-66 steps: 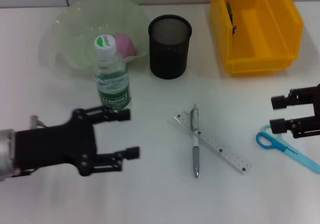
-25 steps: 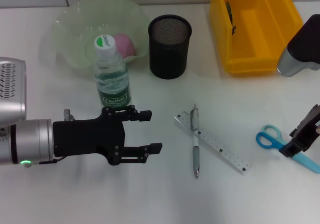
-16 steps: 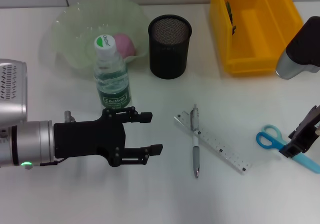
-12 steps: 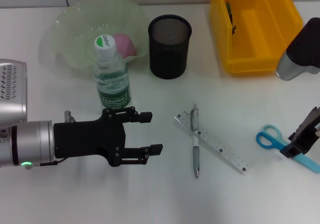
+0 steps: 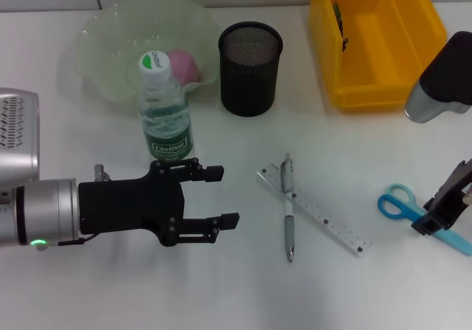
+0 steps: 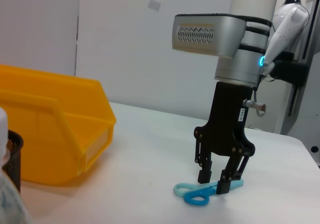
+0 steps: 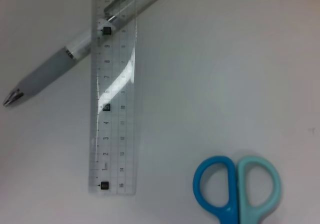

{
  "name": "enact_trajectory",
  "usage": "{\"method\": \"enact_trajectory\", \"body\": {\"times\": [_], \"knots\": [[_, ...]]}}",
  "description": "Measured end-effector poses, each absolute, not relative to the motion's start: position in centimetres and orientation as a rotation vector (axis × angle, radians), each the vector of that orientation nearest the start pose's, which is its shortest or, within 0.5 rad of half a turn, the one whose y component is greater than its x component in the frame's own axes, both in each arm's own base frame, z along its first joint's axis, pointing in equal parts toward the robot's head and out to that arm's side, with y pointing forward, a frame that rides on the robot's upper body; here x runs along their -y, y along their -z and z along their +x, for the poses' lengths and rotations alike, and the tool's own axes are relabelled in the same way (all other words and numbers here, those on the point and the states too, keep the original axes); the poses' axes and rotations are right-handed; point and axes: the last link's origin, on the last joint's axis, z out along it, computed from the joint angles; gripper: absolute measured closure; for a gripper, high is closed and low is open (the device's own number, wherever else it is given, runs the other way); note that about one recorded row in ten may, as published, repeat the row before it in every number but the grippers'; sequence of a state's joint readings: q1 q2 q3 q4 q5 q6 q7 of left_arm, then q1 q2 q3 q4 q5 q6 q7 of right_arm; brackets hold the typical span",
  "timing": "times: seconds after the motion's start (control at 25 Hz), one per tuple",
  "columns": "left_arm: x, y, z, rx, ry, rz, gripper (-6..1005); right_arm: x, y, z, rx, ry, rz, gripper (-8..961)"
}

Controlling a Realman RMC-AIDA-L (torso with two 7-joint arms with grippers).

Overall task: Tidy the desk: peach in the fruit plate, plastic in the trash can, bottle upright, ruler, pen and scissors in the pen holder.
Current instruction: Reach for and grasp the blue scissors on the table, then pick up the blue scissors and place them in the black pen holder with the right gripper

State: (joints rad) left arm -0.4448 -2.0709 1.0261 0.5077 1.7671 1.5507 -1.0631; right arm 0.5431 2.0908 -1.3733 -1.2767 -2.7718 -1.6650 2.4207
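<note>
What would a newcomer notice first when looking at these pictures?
The yellow bin at the desk's far right stands out most. Next comes the open left gripper, hovering near the upright bottle. At the right edge, the right gripper reaches down over the blue scissors, fingers astride them.

A pale green translucent ruffled plate [image 5: 110, 42] holds a pink peach [image 5: 184, 65]. The clear plastic bottle [image 5: 164, 112] has a green patterned label and a green-and-white cap. The mesh pen holder [image 5: 250, 68] is black, the plastic bin [image 5: 376, 38] yellow. Blue-and-teal handled scissors [image 7: 236, 189] lie between the black right gripper's [image 6: 216, 180] jaws.
</note>
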Motion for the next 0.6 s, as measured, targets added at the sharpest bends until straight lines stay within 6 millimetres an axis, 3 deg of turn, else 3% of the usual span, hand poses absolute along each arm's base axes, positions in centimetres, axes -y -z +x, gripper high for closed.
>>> {"method": "enact_trajectory", "body": {"times": [0.32,0.6], "knots": [[-28.2,4.8,-26.7,0.348,0.762,-2.887,224,-32.6,0.5,23.8,-0.912,0.88,-2.597,657],[-28.2,4.8,-26.7,0.347,0.762,-2.887,224,-32.7,-1.0,22.9,-0.897,0.779,-2.573,729]]}}
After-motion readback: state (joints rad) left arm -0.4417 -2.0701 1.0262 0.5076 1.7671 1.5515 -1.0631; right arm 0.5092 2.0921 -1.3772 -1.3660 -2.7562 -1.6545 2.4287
